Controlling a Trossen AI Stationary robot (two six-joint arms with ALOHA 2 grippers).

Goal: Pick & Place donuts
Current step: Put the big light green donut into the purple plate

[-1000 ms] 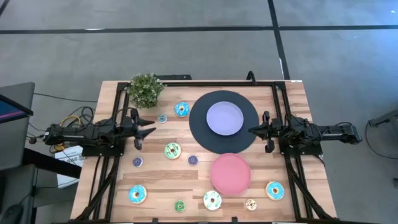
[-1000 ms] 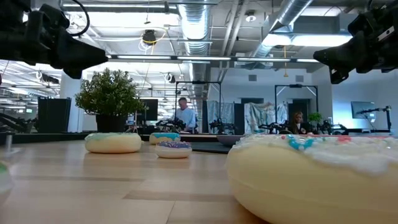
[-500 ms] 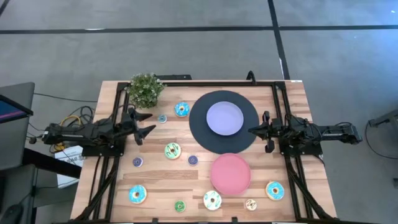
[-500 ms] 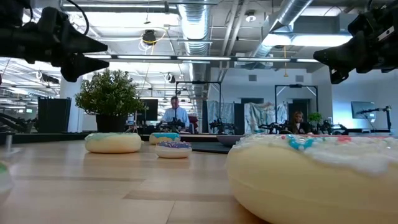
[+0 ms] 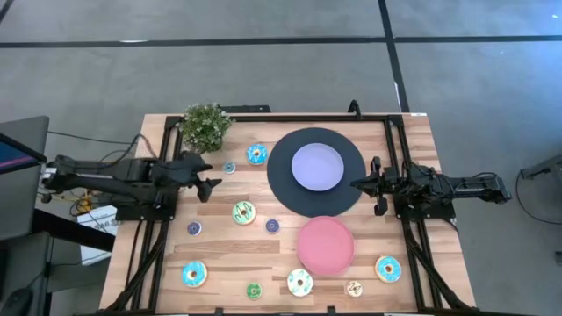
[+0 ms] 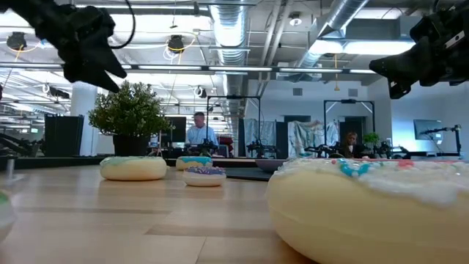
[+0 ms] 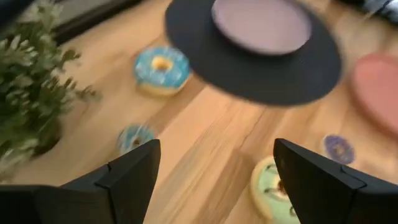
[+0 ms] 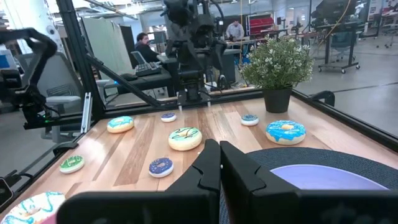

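Lying loose across the table (image 5: 413, 140), the donuts are all untouched; the green-iced donut (image 5: 244, 211) sits just past the left end effector (image 5: 207, 176), whose fingers are spread apart and empty. The right end effector (image 5: 357, 184) hangs pressed together beside the black disc (image 5: 279, 189). Descending off-centre could nudge the ring away instead of straddling it.

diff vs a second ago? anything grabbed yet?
Nothing grabbed. The left gripper opened its jaws wide and swung slightly toward the small potted green plant, hovering near the small blue-iced donut. The right gripper stayed shut beside the large black disc. Donuts and plates did not move.
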